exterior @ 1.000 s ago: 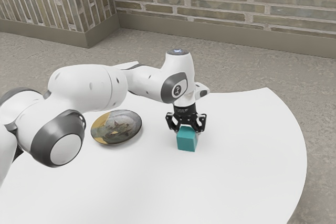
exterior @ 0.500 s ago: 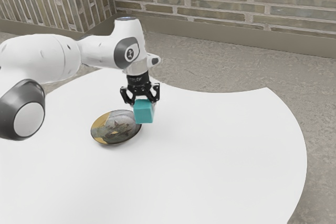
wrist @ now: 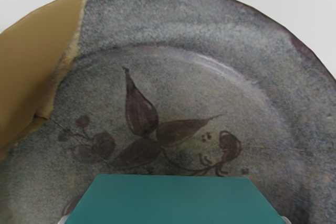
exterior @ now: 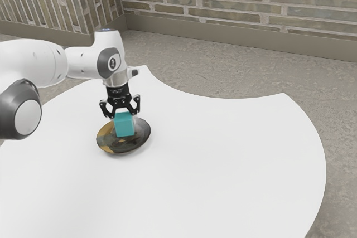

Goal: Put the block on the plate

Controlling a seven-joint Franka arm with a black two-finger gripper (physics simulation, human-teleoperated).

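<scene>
Over the plate (exterior: 109,144), near its middle, the block (exterior: 124,127) is now held by the gripper (exterior: 124,117). Half a second ago, the block was seen at the plate's edge, on the exterior view's right; since then it has been carried inward and somewhat lower, while the plate has not been moved on the table (exterior: 223,165). By this change, the carrying across seems to be almost finished, and only the lowering and the release are left to be done. The fingers are kept apart by the block's width, and it is gripped from both sides. It looks nearly upright, but whether the plate is already touched by it cannot be told. A small, slow descent is probably needed before the grip is loosened; if it is released too high, the block could be tipped or bounced toward the rim
</scene>
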